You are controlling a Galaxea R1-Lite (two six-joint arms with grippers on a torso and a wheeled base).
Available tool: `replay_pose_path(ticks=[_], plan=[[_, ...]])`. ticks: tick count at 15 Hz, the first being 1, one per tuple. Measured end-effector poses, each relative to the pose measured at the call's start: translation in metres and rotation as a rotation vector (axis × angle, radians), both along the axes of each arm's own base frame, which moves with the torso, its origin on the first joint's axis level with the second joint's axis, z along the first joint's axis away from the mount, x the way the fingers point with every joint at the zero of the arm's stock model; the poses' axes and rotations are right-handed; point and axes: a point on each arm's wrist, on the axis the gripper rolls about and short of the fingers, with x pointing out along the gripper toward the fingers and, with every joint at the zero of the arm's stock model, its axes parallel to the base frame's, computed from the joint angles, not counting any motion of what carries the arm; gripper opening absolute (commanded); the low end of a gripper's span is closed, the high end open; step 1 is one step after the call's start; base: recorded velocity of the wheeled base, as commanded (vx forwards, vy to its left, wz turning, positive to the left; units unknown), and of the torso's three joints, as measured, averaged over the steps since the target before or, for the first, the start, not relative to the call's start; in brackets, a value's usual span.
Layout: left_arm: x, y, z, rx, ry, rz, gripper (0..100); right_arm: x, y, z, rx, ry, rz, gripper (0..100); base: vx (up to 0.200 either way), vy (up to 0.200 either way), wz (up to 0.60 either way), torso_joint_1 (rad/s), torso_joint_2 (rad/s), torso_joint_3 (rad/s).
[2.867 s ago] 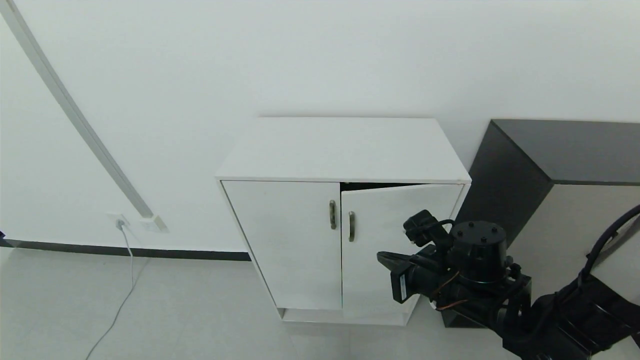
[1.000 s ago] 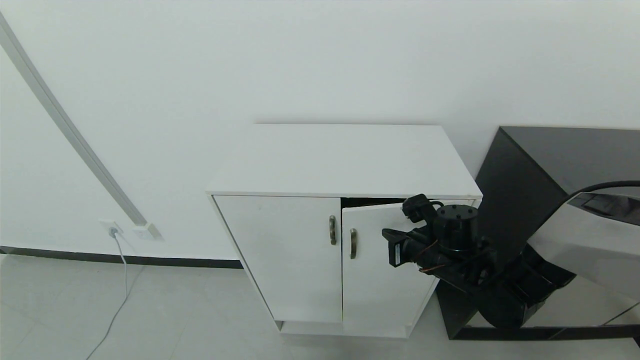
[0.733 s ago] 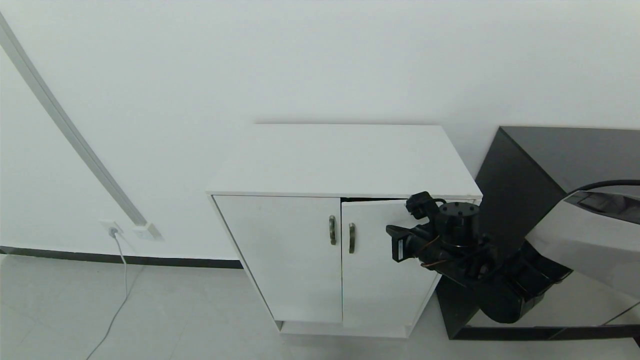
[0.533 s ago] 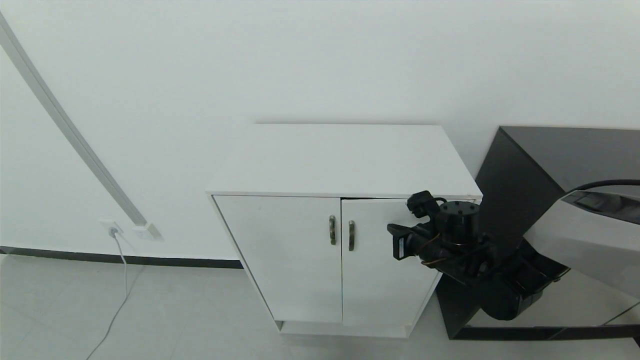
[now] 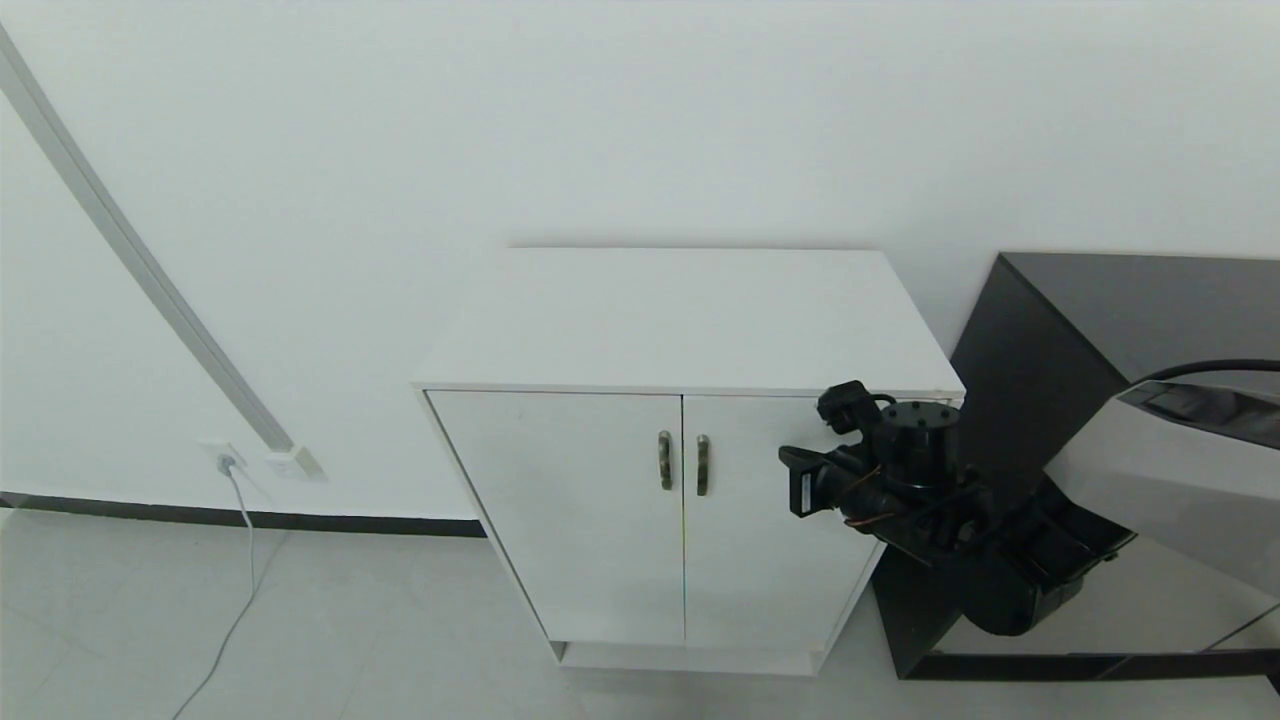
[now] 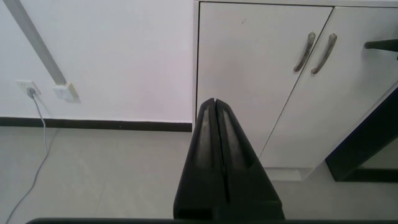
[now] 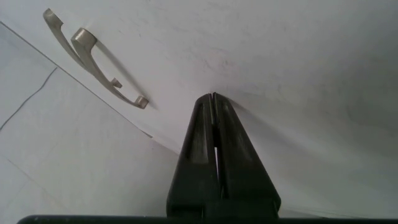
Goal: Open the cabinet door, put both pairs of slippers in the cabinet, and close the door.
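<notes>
Cabinet door: pressing it flush near its handle with the right gripper, fingers together, seemingly finishing the task; fingers together on the left gripper too.

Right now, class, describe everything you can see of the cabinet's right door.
The right door is a flat white panel, seemingly laminated board, upright and shut flush beside the left door. A slim curved metal handle runs vertically near its inner edge. The right gripper, shut, touches its face, apart from the handle.
</notes>
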Motion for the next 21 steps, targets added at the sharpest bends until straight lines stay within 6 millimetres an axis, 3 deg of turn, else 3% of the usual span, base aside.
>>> replay_pose_path(ticks=[8,13,15,21], plan=[[0.0,0.0,0.0,0.0,0.0,0.0,0,0.005,0.0,0.0,0.004,-0.008,-0.008,0,0.0,0.0,0.0,0.0,0.0,0.0],[0.0,0.0,0.0,0.0,0.0,-0.001,0,-0.026,-0.006,0.022,0.008,-0.015,0.013,0,0.0,0.0,0.0,0.0,0.0,0.0],[0.0,0.0,0.0,0.0,0.0,-0.001,0,-0.048,-0.024,0.033,-0.002,-0.007,-0.023,0,0.0,0.0,0.0,0.0,0.0,0.0],[0.0,0.0,0.0,-0.001,0.0,0.0,0,-0.106,-0.112,0.075,-0.001,-0.056,-0.292,0,0.0,0.0,0.0,0.0,0.0,0.0]])
